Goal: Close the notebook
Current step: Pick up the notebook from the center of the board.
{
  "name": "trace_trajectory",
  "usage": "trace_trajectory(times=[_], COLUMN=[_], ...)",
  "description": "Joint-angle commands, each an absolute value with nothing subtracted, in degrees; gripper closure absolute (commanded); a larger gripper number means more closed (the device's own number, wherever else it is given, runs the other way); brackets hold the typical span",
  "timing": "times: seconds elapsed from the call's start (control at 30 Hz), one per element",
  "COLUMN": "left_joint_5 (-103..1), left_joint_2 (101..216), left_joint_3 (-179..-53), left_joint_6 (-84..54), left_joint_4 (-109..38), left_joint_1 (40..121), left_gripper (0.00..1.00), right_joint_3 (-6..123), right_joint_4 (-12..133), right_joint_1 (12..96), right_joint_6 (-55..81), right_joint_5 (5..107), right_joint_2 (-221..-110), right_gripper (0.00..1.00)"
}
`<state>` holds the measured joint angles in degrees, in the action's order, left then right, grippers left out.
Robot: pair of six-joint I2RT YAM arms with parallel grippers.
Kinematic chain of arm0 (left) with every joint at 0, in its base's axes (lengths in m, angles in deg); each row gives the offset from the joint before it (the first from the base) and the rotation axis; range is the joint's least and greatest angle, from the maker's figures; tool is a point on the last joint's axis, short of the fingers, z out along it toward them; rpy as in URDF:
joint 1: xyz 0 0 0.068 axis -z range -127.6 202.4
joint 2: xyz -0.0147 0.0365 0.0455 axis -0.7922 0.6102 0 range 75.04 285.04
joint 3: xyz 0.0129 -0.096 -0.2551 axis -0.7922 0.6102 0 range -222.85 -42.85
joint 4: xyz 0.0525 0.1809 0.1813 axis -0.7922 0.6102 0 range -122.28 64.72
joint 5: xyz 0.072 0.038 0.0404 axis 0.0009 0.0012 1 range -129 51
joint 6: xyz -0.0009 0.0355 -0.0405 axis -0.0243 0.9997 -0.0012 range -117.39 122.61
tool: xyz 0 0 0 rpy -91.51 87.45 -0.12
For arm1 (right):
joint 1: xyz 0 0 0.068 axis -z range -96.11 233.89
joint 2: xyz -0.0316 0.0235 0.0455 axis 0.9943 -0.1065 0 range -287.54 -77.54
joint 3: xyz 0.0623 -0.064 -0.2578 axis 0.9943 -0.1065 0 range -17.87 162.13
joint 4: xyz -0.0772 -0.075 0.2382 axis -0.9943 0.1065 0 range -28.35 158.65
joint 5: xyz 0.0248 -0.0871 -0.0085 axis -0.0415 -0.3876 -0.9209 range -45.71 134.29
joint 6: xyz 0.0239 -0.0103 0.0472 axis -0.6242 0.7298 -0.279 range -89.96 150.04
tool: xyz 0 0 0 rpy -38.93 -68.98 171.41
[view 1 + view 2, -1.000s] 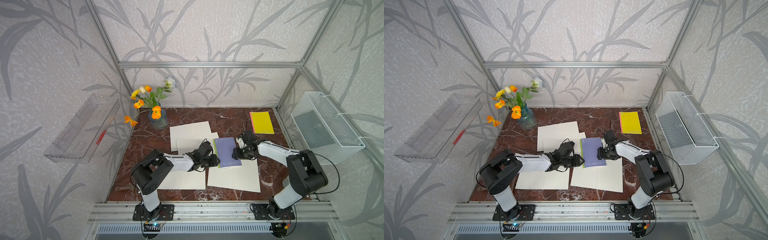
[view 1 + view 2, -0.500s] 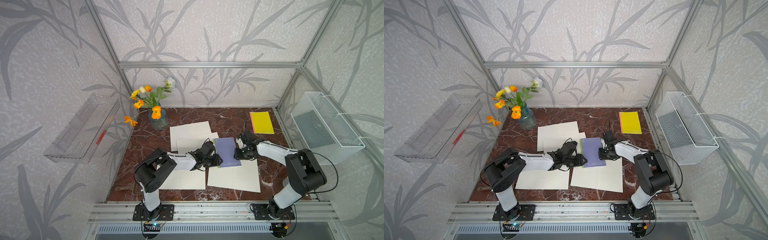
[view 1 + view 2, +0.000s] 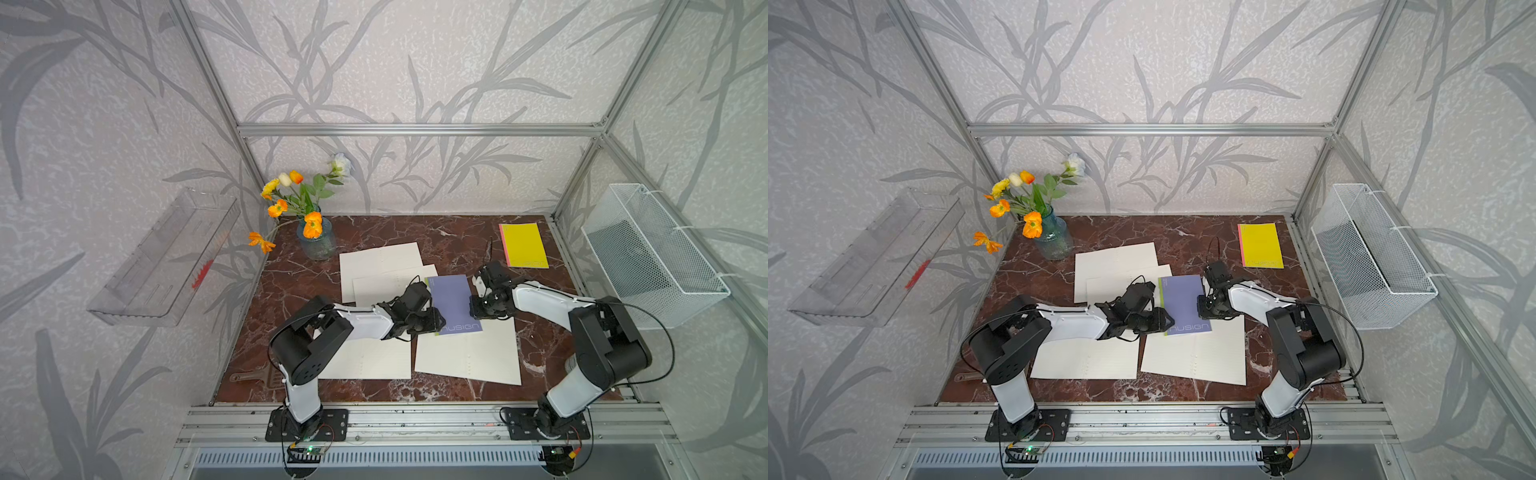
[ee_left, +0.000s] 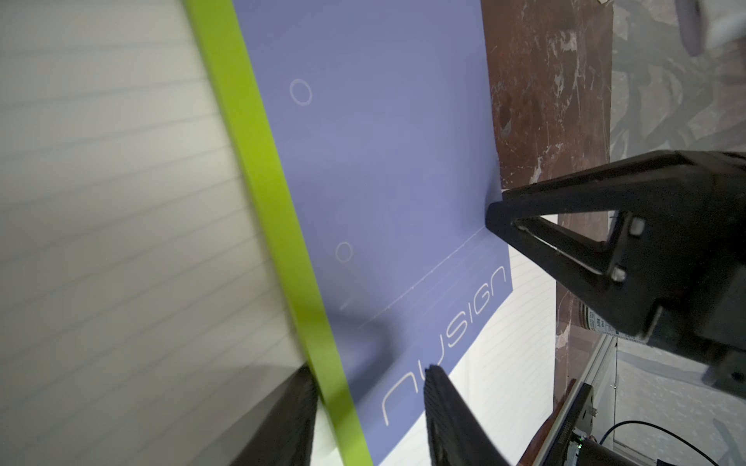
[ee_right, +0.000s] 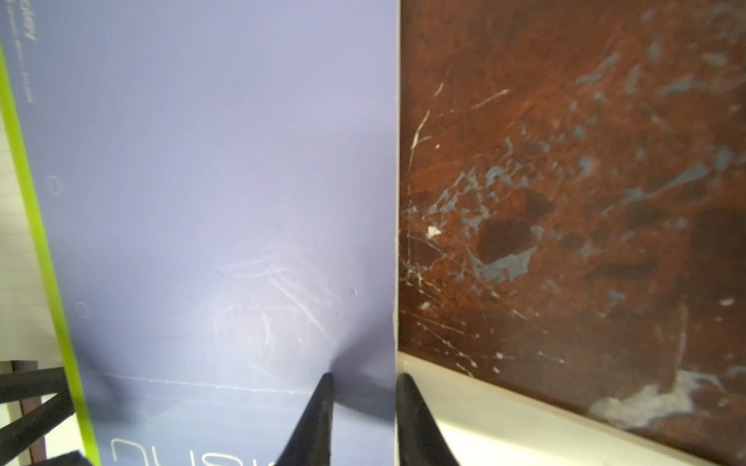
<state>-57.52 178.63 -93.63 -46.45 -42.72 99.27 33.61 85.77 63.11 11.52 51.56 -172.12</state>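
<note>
Notebook [image 3: 453, 299], purple with lime spine, lies flat: left gripper [image 4: 367, 383] spread-jawed astride spine, right gripper [image 5: 363, 377] part open at free edge.

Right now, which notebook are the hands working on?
The purple notebook, green-spined, mid-table: the left hand and right hand sit at its opposite edges. The yellow notebook lies apart, far right.

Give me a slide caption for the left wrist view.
Left gripper straddles the green spine of the closed purple notebook; right gripper meets its opposite edge.
</note>
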Motion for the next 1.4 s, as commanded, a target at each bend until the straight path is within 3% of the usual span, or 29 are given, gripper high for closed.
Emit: trace_trajectory(times=[0.0,0.53,0.83,0.93,1.37], left_joint_5=[-57.38,-57.54,-58.24,-58.85,-59.50], left_joint_2=[176.26,172.76,173.17,173.37,173.48], left_joint_3=[-95.61,-95.73,-96.59,-96.98,-98.60], left_joint_6=[-44.94,-43.45,-43.10,-42.83,-42.22], left_joint_4=[-41.77,-42.25,-42.22,-42.45,-41.73], left_joint_1=[99.60,99.70,99.66,99.68,99.68], left_gripper=[0.56,0.59,0.69,0.79,0.89], right_joint_3=[34.42,34.31,34.42,34.42,34.33], right_joint_4=[86.24,86.28,86.43,86.36,85.91], right_joint_1=[62.36,62.31,62.31,62.29,62.18], right_joint_6=[11.23,11.14,11.15,11.14,11.23], right_joint_5=[51.76,51.85,52.11,52.29,53.15], right_joint_2=[-173.42,-173.42,-173.54,-173.58,-173.54], right_gripper=[0.73,0.71,0.71,0.70,0.70])
